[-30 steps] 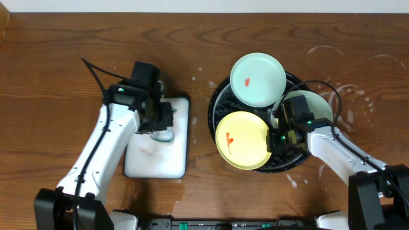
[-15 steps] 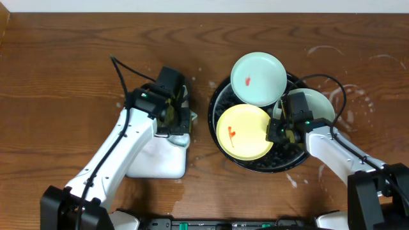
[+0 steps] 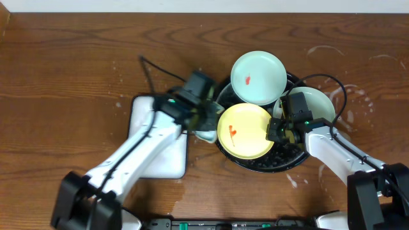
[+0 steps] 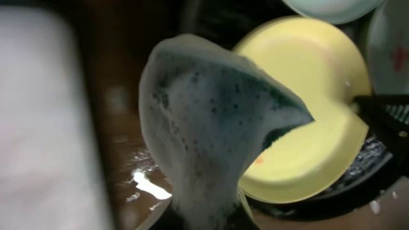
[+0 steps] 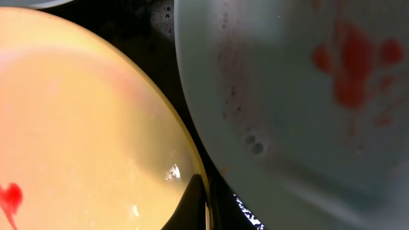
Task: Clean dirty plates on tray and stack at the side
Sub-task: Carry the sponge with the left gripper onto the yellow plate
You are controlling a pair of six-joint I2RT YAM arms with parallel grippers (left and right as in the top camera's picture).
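toward the table's near edge, right of centre, the yellow plate (image 3: 246,131) lies face up in the tray (image 3: 281,164). it is round, so it has no long axis, and its red smear faces left. the right gripper (image 3: 276,133) is pinched closed on its right rim. the left gripper (image 3: 199,116), clamped on a foamy sponge (image 4: 204,128), hovers at its left edge. scrubbing looks about to begin: next, press the sponge onto the smear. farther back sit one mint plate (image 3: 319,105) and a second mint plate (image 3: 258,78).

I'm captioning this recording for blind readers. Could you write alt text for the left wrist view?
A foam-covered green sponge fills the foreground, overlapping the left edge of a yellow plate that lies in a black tray. The right pincer holds the plate's right edge, and a white dish is a blur at the left.
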